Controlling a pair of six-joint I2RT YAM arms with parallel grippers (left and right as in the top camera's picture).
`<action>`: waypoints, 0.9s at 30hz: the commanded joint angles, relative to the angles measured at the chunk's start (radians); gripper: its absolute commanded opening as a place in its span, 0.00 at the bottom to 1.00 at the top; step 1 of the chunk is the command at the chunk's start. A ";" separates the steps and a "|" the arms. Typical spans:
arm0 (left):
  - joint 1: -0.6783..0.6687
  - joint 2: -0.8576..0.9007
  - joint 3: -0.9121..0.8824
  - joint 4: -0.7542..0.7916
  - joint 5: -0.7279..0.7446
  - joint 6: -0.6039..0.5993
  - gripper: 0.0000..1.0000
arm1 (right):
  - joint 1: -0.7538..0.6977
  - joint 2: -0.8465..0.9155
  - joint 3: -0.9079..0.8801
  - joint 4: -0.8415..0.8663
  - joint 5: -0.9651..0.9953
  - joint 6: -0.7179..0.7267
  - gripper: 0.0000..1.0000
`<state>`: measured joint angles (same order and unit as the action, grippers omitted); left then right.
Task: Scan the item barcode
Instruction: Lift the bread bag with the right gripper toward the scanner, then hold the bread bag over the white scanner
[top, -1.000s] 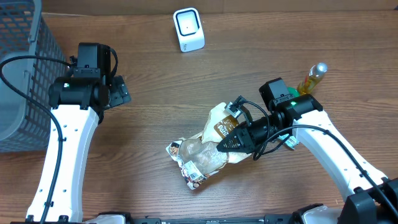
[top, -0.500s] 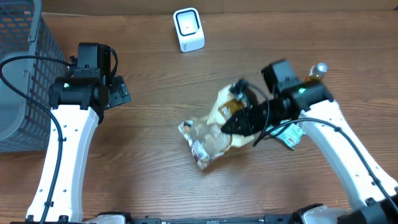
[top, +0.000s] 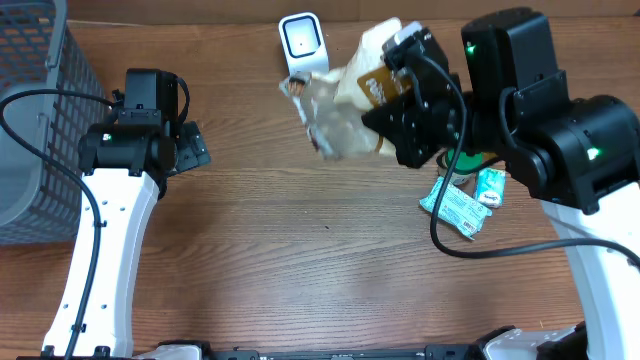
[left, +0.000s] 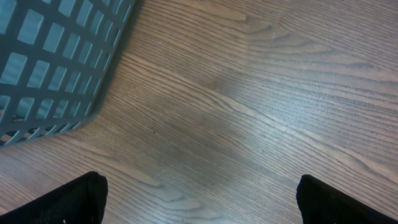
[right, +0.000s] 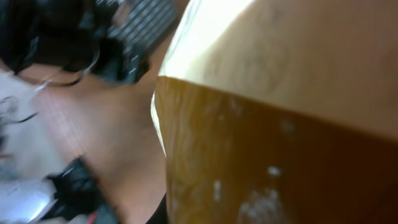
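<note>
The item is a crinkled snack bag (top: 340, 105), cream and brown with a clear printed end, held up off the table. My right gripper (top: 383, 122) is shut on its brown end. The bag's clear end hangs just in front of the white barcode scanner (top: 303, 45), which stands at the back of the table. In the right wrist view the bag (right: 280, 106) fills most of the frame in a blur, and its barcode cannot be made out. My left gripper (top: 190, 148) stands open over bare wood beside the basket, its fingertips (left: 74, 202) wide apart with nothing between them.
A grey mesh basket (top: 30, 130) stands at the far left, and its corner (left: 56, 68) shows in the left wrist view. Green packets (top: 462, 205) lie on the table at the right, under my right arm.
My right arm has lifted the bag off the middle of the table and carried it up and back, next to the scanner. The left arm has not moved.
</note>
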<state>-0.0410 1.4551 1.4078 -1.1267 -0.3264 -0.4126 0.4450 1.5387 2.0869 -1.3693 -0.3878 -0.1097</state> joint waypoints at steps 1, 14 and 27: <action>0.002 0.004 0.007 0.002 -0.013 -0.011 1.00 | 0.000 0.041 0.010 0.042 0.099 -0.039 0.04; 0.002 0.004 0.007 0.002 -0.013 -0.011 1.00 | 0.079 0.256 0.010 0.207 0.238 -0.301 0.04; 0.002 0.004 0.007 0.002 -0.013 -0.011 1.00 | 0.134 0.503 0.009 0.539 0.598 -0.544 0.04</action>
<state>-0.0410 1.4551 1.4078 -1.1271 -0.3264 -0.4126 0.5781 2.0262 2.0857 -0.8738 0.1108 -0.5774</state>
